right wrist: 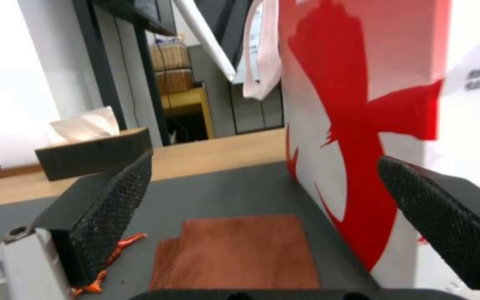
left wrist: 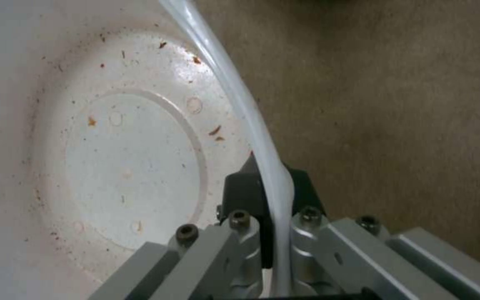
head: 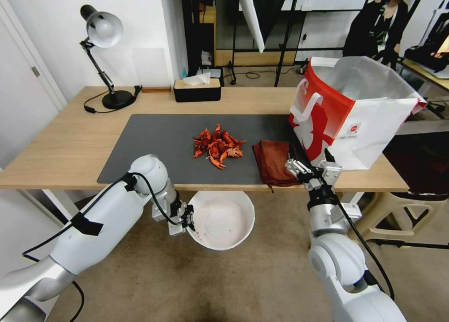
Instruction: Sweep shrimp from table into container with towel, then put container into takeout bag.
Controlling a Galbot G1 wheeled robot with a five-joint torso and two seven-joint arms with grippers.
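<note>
The shrimp (head: 217, 146) lie in a red-orange pile on the dark grey mat (head: 154, 144) of the table (head: 70, 144). To their right rests the folded rust-red towel (head: 276, 165), reaching the table's front edge. My right gripper (head: 311, 165) hovers open at the towel's right side, just in front of the takeout bag (head: 355, 111). In the right wrist view the towel (right wrist: 240, 254) lies between the spread fingers (right wrist: 112, 208), beside the bag (right wrist: 373, 104). My left gripper (head: 187, 219) is shut on the rim of the white container (head: 222, 219), held below the table's front edge. The left wrist view shows the container's stained inside (left wrist: 129, 166).
A desk lamp (head: 105, 32) and a black tissue box (head: 196, 89) stand at the back of the table. A stool (head: 407, 205) sits on the carpet at the right, under the table's corner. The bag stands open at the table's right end.
</note>
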